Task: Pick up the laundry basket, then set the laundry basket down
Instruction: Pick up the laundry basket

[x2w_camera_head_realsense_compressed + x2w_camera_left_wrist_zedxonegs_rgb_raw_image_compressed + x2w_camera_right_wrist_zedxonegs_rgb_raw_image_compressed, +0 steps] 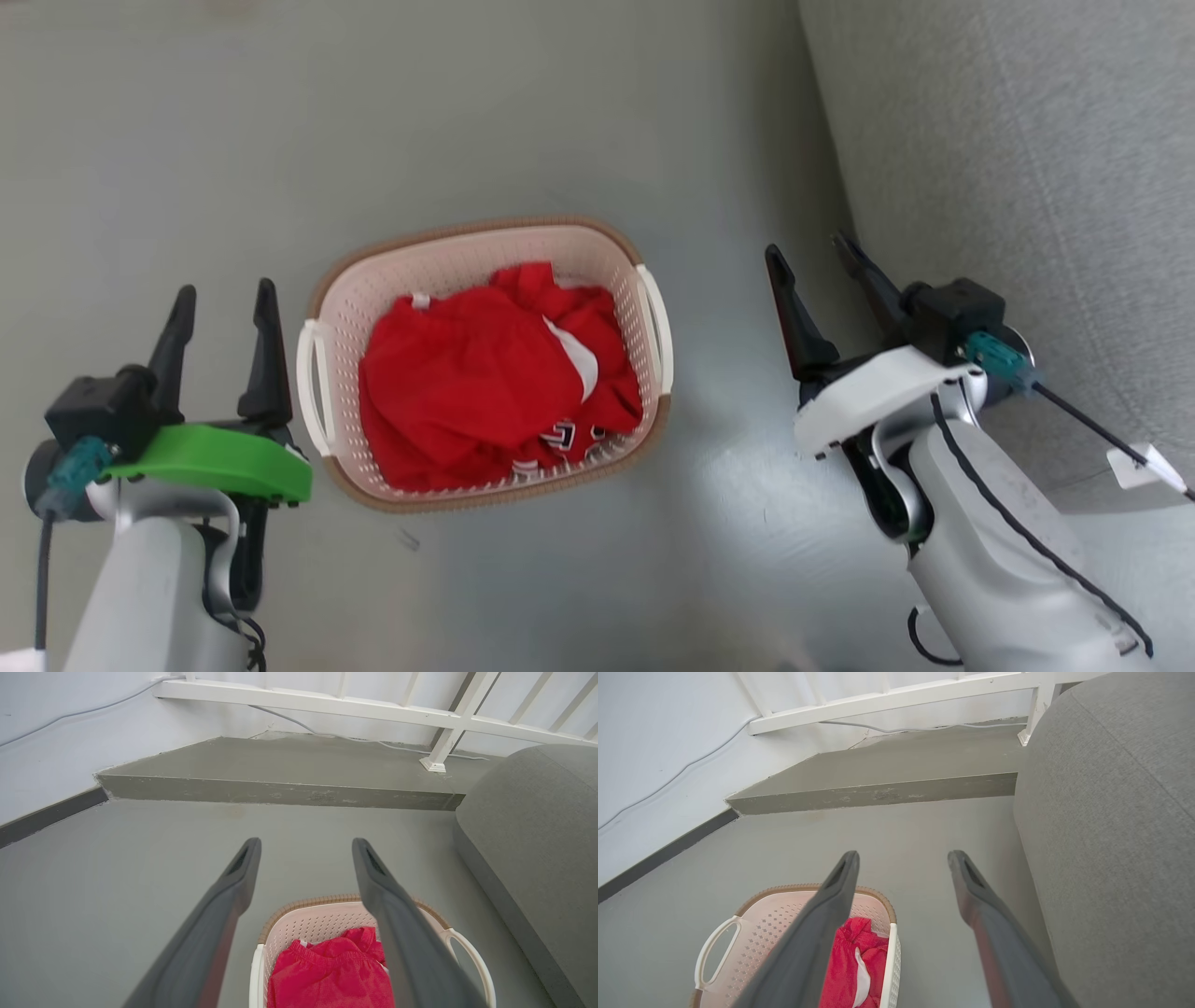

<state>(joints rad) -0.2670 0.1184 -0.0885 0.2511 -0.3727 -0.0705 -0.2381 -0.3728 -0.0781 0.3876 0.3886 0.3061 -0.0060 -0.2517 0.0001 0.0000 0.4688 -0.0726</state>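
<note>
Step in hand: the approach, by my reading; the laundry basket (485,364) sits on the floor (560,121), not yet lifted.
Left gripper (222,322): fingers spread apart, nothing between them, just beside the basket's near loop handle (313,387) but not touching it.
Right gripper (822,271): fingers likewise spread and empty, well apart from the far handle (656,322), with bare floor between.
Basket: between the two grippers, inward of each, upright, holding a red garment (485,373) heaped below the brown rim.
Next move: probably each gripper has to drop lower and swing inward to its own handle, then close on the thin loop; the right one has farther to travel.
Edges: a grey sofa (1027,187) stands close on the outer side of the right gripper, leaving little room there.
Open room: clear floor ahead of both grippers up to a low step (280,791) and a white railing (327,707); the left gripper's outer side is free.
</note>
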